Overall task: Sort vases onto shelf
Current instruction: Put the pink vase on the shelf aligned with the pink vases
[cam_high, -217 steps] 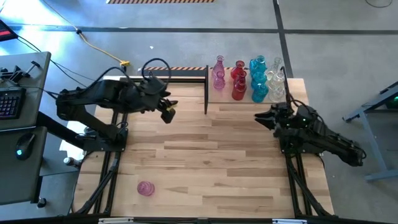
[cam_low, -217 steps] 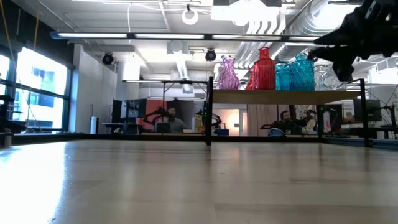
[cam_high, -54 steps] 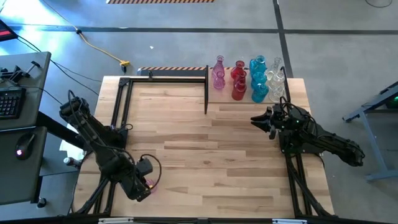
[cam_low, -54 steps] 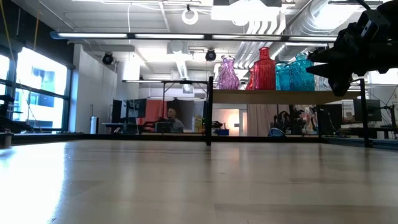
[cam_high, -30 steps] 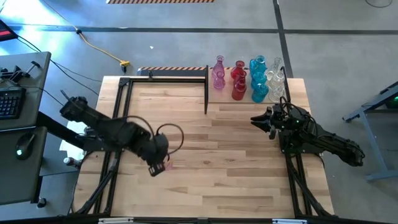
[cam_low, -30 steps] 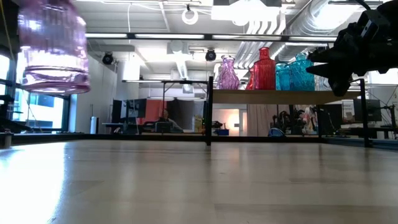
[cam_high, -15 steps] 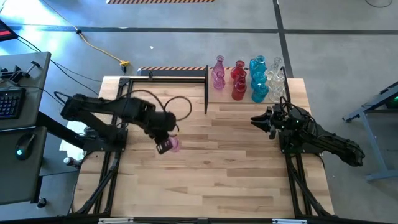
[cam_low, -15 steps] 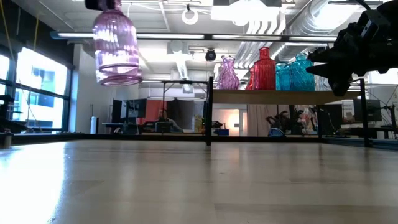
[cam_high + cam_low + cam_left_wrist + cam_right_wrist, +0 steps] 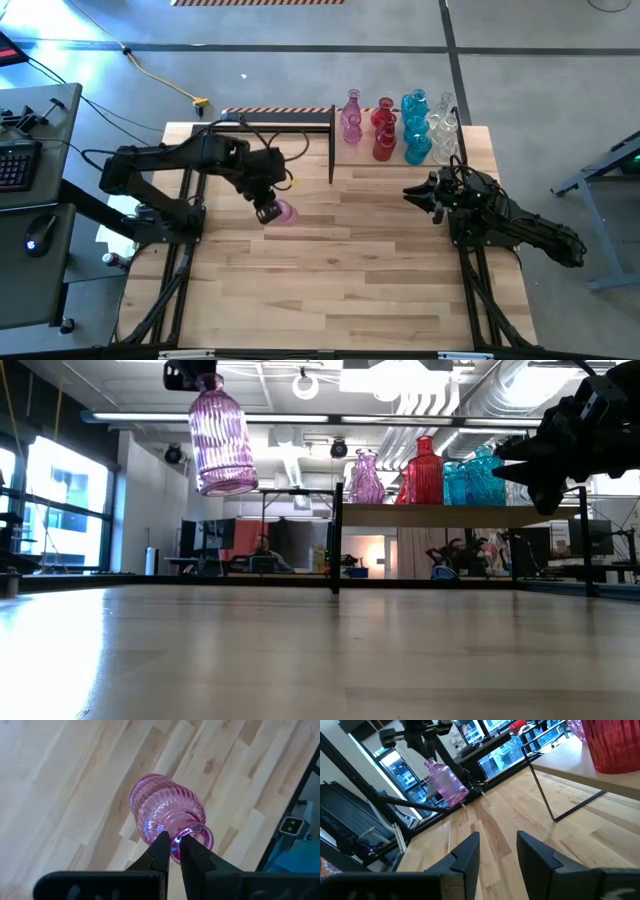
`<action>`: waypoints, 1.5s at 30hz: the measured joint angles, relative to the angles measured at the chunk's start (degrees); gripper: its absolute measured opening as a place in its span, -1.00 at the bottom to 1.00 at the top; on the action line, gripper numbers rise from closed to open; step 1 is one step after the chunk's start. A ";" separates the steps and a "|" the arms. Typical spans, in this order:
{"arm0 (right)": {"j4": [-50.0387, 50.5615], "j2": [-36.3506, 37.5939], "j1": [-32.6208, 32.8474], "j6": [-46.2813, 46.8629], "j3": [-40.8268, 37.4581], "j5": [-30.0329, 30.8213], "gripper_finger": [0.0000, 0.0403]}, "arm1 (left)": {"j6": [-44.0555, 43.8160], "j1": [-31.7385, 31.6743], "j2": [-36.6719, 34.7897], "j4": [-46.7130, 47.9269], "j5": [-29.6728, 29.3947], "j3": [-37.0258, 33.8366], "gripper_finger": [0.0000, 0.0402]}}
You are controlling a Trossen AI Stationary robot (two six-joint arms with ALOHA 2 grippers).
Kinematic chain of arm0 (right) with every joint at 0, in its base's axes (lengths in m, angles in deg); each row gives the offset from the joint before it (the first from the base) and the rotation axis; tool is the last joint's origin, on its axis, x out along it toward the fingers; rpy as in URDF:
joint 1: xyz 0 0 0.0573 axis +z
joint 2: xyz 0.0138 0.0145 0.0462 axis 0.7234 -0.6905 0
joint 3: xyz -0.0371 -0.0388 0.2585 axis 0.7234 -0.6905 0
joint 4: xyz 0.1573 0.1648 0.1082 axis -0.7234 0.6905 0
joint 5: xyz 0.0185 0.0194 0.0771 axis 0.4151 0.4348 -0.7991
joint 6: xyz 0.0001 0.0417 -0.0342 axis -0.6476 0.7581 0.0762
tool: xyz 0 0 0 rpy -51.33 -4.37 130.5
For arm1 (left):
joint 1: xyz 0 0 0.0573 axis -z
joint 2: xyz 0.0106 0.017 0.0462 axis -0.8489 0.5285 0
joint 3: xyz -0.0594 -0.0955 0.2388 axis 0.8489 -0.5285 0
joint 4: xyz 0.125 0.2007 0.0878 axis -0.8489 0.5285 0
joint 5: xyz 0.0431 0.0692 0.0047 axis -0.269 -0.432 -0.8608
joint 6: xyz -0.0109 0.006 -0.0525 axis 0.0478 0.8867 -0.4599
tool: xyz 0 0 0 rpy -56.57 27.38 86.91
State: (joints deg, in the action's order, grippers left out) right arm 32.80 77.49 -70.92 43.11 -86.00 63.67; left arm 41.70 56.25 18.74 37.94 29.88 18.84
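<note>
A pink ribbed vase (image 9: 284,212) hangs above the middle-left of the table, and my left gripper (image 9: 268,212) is shut on its mouth. The low view shows that vase (image 9: 222,440) high above the tabletop. On the shelf (image 9: 472,140) at the far right stand pink (image 9: 351,118), red (image 9: 384,130), turquoise (image 9: 416,125) and clear (image 9: 444,125) vases, upright on their bases. My right gripper (image 9: 412,195) hovers just in front of the shelf, open, with nothing between its fingers. My left gripper holds the pink vase by the rim of its mouth (image 9: 176,838). One finger (image 9: 192,857) is inside the opening and the other is outside the neck. The fingers come from above. The vase hangs below them, slightly tilted, lifted clear of the table.
A black metal frame (image 9: 260,122) runs along the far left of the table, with an upright post (image 9: 331,150) at the shelf's left end. A desk with a keyboard (image 9: 15,160) stands left of the table. Bare planks lie between the arms.
My left gripper, shut on the pink vase, has carried it from the table's near left toward the far edge and the right, closer to the shelf. The vase has been lifted clear of the table, and now hangs below the fingers.
</note>
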 joint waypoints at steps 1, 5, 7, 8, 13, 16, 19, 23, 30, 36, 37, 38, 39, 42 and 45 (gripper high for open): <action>0.00 0.00 0.01 -0.02 0.00 0.00 -0.45 | 0.29 -0.56 0.00 -0.01 -0.02 0.00 -0.93; 0.00 0.00 0.00 -0.01 0.01 0.00 -0.45 | 0.75 -2.75 0.00 -0.06 0.00 0.00 -0.93; 0.00 0.00 0.01 0.00 0.00 0.00 -0.45 | 0.83 -3.83 0.00 -0.12 0.00 0.00 -0.93; -0.01 0.00 -0.01 0.00 0.00 0.00 -0.45 | 0.84 -4.31 0.00 -0.24 0.00 0.00 -0.93; 0.00 0.00 -0.01 -0.01 0.00 0.00 -0.45 | 1.36 -6.40 0.00 -2.44 -0.01 0.00 -0.93; 0.00 0.00 -0.01 -0.01 0.00 0.00 -0.45 | 1.74 -7.81 0.00 -3.47 0.06 0.00 -0.93; 0.00 0.00 -0.01 0.00 0.02 0.00 -0.45 | 1.74 -9.17 0.00 -5.79 0.02 0.00 -0.93; 0.00 0.00 0.01 0.00 0.00 0.00 -0.45 | 1.72 -10.74 0.00 -7.63 0.21 0.00 -0.93; 0.00 0.00 0.01 -0.02 0.00 0.02 -0.45 | 1.27 -12.22 0.00 -9.97 1.55 0.00 -0.93; 0.06 0.00 -0.01 0.54 0.01 2.78 -0.45 | 1.07 -12.42 0.00 -16.19 4.02 0.00 -0.93; 0.04 0.00 -0.01 1.54 0.00 2.78 -0.45 | 0.80 -12.42 0.00 -17.71 4.19 0.00 -0.93; 0.04 0.00 -0.01 2.75 0.00 2.75 -0.45 | 0.67 -12.40 0.00 -19.08 4.32 0.00 -0.93; 0.05 0.00 -0.01 3.66 0.01 2.77 -0.45 | 0.64 -12.40 0.00 -20.36 4.58 0.00 -0.93; 0.04 0.00 -0.01 5.08 0.02 2.49 -0.45 | -0.22 -12.40 0.00 -24.38 6.24 0.00 -0.93; 0.02 0.00 -0.01 6.46 0.01 1.78 -0.39 | -0.89 -12.40 0.00 -28.79 7.43 0.00 -0.93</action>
State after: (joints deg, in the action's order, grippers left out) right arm 32.83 77.49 -70.93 49.57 -85.99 65.46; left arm 40.81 43.85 18.74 9.16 37.31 18.84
